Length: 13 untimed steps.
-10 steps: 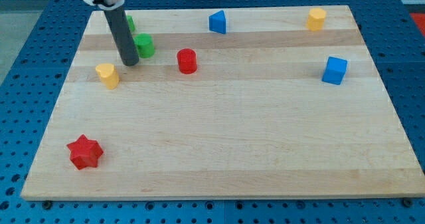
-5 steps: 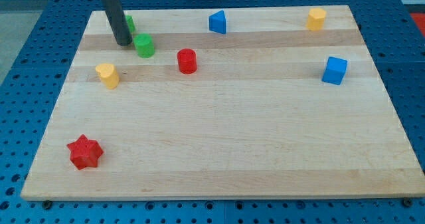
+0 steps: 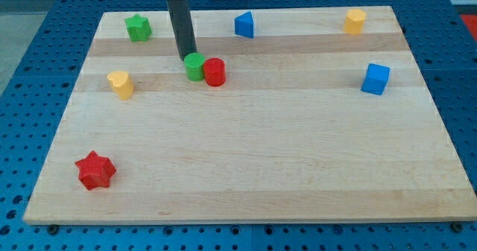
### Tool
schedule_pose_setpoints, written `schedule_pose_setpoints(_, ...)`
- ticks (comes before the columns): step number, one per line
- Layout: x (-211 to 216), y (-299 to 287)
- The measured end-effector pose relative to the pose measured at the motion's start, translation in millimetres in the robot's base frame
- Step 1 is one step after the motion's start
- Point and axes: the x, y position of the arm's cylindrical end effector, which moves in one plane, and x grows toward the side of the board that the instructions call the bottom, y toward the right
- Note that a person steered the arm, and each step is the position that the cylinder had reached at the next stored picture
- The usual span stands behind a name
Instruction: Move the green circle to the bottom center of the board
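My tip, a bare rod with no claw to clench, touches the green circle, which abuts the red cylinder. Next: push it down-board, centreward.

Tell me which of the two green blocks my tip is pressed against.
The green circle mid-board, touching the red cylinder; my tip sits at its upper-left edge. The green star stands apart, near the view's top left.
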Motion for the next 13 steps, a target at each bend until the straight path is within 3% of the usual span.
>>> schedule_pose_setpoints(2,18,4)
schedule_pose_setpoints(6,121,5)
schedule_pose_setpoints(8,148,40)
schedule_pose_setpoints(13,136,108)
